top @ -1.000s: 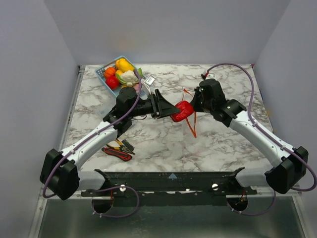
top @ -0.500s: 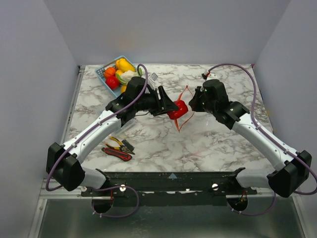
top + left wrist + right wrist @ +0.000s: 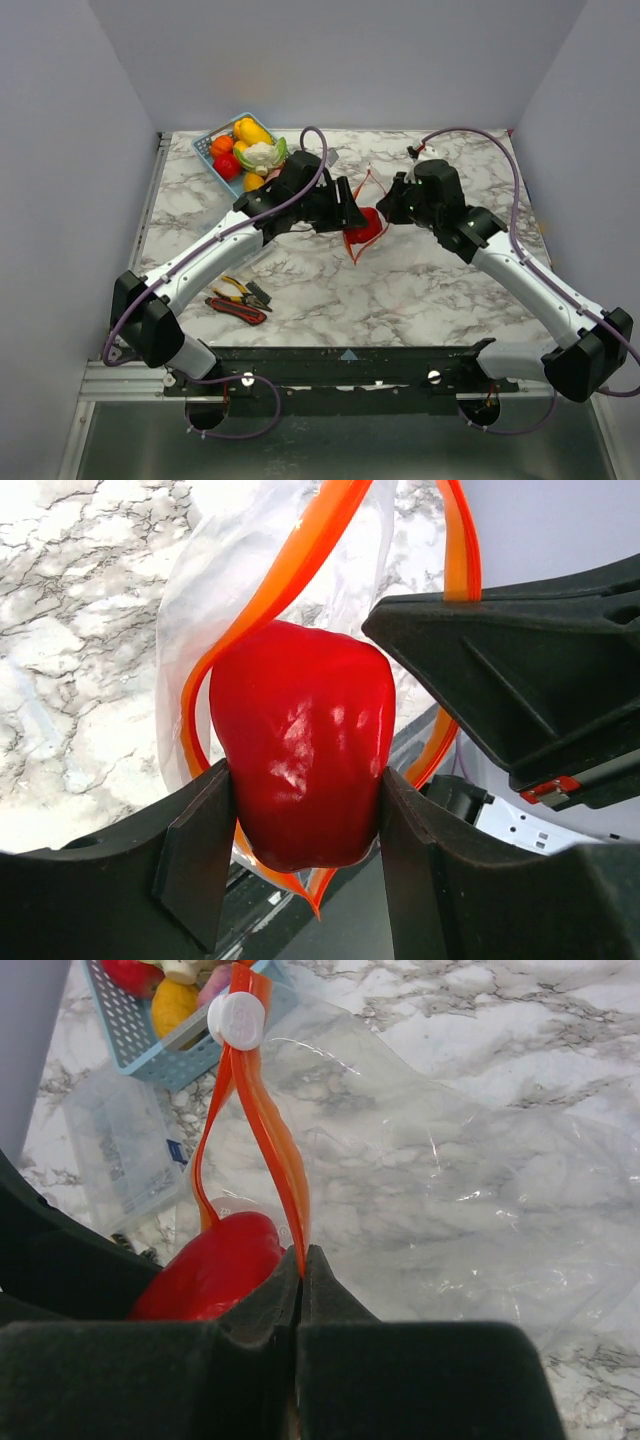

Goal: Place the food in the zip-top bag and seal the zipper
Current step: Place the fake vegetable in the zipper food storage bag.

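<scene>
My left gripper point(image 3: 352, 214) point(image 3: 305, 810) is shut on a glossy red toy pepper point(image 3: 300, 742) point(image 3: 364, 226) and holds it at the open mouth of the clear zip-top bag point(image 3: 430, 1170) point(image 3: 250, 540). The bag's orange-red zipper strip point(image 3: 270, 590) point(image 3: 265, 1120) loops around the pepper. My right gripper point(image 3: 388, 208) point(image 3: 302, 1260) is shut on the zipper strip, holding the bag's mouth up above the table. The strip's white slider point(image 3: 236, 1018) sits at its far end. The pepper also shows in the right wrist view point(image 3: 210, 1270). More toy food point(image 3: 245, 148) lies in the basket.
A blue lattice basket point(image 3: 206, 147) point(image 3: 140, 1045) stands at the back left of the marble table point(image 3: 430, 290). A small clear packet point(image 3: 125, 1155) lies beside it. Yellow-handled pliers and tools point(image 3: 238, 298) lie near the front left.
My left gripper has lowered the red pepper at the bag's mouth. My right gripper has shifted slightly left, still gripping the zipper strip.
</scene>
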`<state>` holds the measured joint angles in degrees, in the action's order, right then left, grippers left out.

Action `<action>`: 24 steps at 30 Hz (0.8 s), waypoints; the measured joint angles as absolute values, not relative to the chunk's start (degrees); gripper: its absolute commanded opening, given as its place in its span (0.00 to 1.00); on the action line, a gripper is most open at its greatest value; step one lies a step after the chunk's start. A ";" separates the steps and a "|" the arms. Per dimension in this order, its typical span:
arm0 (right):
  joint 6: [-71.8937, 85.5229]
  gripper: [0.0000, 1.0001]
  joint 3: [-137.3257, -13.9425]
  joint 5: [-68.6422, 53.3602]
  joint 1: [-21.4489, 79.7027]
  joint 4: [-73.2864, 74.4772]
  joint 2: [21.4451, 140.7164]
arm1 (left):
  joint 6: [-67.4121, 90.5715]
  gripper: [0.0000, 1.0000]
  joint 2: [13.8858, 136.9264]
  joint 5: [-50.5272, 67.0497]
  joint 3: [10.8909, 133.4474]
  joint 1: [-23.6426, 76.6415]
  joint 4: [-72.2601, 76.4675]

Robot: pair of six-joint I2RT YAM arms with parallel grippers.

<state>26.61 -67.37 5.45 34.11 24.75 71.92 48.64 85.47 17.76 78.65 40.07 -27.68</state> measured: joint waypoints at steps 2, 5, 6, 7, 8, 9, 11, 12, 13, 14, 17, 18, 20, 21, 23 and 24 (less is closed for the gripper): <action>27.18 0.00 -67.37 5.30 34.11 24.43 71.66 | 47.75 0.65 85.45 17.04 78.89 40.53 -28.21; 27.66 0.01 -67.37 5.30 34.11 24.05 71.55 | 46.24 0.77 85.38 16.23 78.96 41.01 -28.71; 27.70 0.01 -67.37 5.32 34.11 24.08 71.55 | 45.89 0.79 85.27 16.03 78.96 41.01 -28.91; 27.70 0.01 -67.37 5.34 34.11 24.10 71.55 | 45.43 0.81 85.12 15.88 78.96 41.01 -29.10; 27.70 0.01 -67.37 5.37 34.11 24.08 71.55 | 45.06 0.83 84.68 15.81 78.96 41.01 -29.28; 27.70 0.01 -67.37 5.41 34.11 24.10 71.55 | 44.73 0.83 84.27 15.79 78.91 41.01 -29.39; 27.70 0.01 -67.37 5.50 34.11 24.16 71.57 | 44.03 0.84 82.76 15.79 78.52 40.99 -29.28; 27.70 0.01 -67.37 5.54 34.11 24.16 71.55 | 43.77 0.83 81.45 15.81 77.87 41.01 -28.97; 27.70 0.01 -67.37 5.58 34.11 24.16 71.57 | 43.70 0.82 80.29 15.84 77.17 41.01 -28.53; 27.70 0.01 -67.37 5.67 34.11 24.16 71.55 | 43.68 0.80 79.57 15.84 76.75 41.01 -28.40; 27.75 0.00 -67.20 5.72 34.11 24.18 71.50 | 43.70 0.79 76.25 15.68 75.00 41.01 -27.24; 27.83 0.01 -67.13 5.72 34.11 24.21 71.44 | 43.66 0.80 75.37 15.44 74.50 41.01 -26.65; 27.94 0.01 -67.11 5.72 34.11 24.40 71.24 | 43.29 0.81 73.67 14.66 73.36 41.01 -25.71; 27.99 0.01 -67.11 5.72 34.11 24.56 71.09 | 43.18 0.81 73.23 14.41 73.10 41.01 -25.54; 28.05 0.01 -67.11 5.74 34.11 24.84 70.72 | 42.72 0.81 72.75 13.87 72.75 41.01 -25.28; 28.05 0.01 -67.11 5.76 34.11 24.99 70.48 | 42.46 0.81 72.77 13.89 72.75 41.01 -25.12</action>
